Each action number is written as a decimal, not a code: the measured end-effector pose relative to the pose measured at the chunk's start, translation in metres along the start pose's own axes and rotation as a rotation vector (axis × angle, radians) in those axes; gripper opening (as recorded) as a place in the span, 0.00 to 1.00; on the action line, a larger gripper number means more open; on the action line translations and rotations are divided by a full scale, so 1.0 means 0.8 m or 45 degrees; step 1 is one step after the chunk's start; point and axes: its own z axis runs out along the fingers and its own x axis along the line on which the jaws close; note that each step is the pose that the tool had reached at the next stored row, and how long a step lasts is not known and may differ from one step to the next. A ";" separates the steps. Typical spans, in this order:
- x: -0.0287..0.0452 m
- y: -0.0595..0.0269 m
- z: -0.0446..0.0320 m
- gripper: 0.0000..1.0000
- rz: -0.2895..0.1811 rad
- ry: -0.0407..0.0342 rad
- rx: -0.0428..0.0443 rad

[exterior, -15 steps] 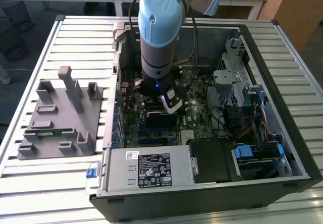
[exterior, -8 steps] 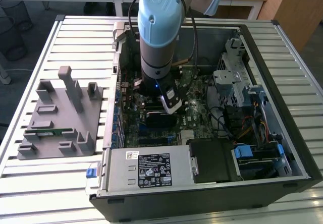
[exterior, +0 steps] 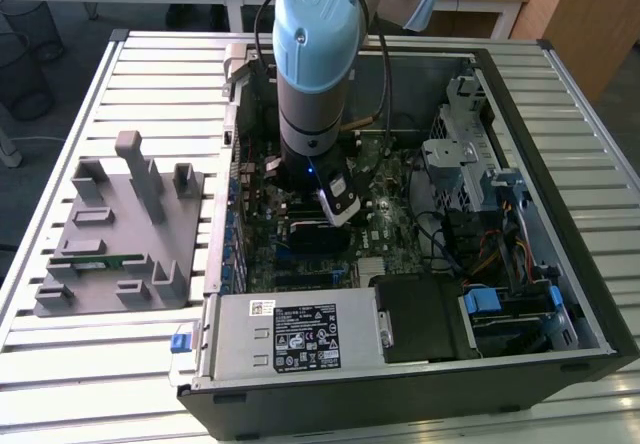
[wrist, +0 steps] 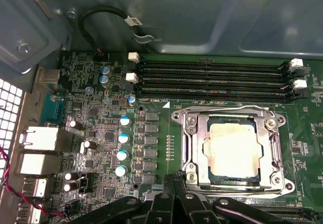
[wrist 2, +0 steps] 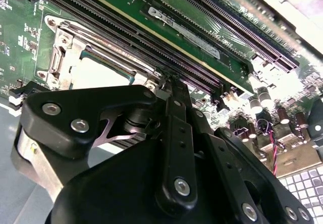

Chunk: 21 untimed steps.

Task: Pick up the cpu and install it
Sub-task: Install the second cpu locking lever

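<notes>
Cpu (wrist: 234, 150) seated in socket frame (wrist: 187, 133) (retention lid looks unlatched). Gripper (wrist: 174, 181) fingers shut, empty, just beside. Could nudge chip, bend pins.

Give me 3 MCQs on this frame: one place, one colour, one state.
1. Where is the cpu?
A. On the grey fixture beside the case
B. Seated in the metal socket frame on the motherboard
C. On top of the power supply

2. What colour is the arm's joint cap in the exterior view?
A. Red
B. Yellow
C. Light blue

3. Is the tool holding the cpu?
A. Yes, lifted clear of the board
B. No, the cpu lies in the socket, apart from the tool
C. Yes, over the fixture

Answers:
1 B: the cpu sits inside the socket frame, below the memory slots.
2 C: the joint cap is light blue.
3 B: the tool sits at the socket's edge and nothing shows in it.
</notes>
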 end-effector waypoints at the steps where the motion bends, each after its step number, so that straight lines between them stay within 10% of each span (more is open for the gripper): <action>1: 0.0000 0.000 0.0000 0.11 0.000 0.0001 0.000; 21: 0.0034 0.005 0.0016 0.11 0.000 0.0001 0.000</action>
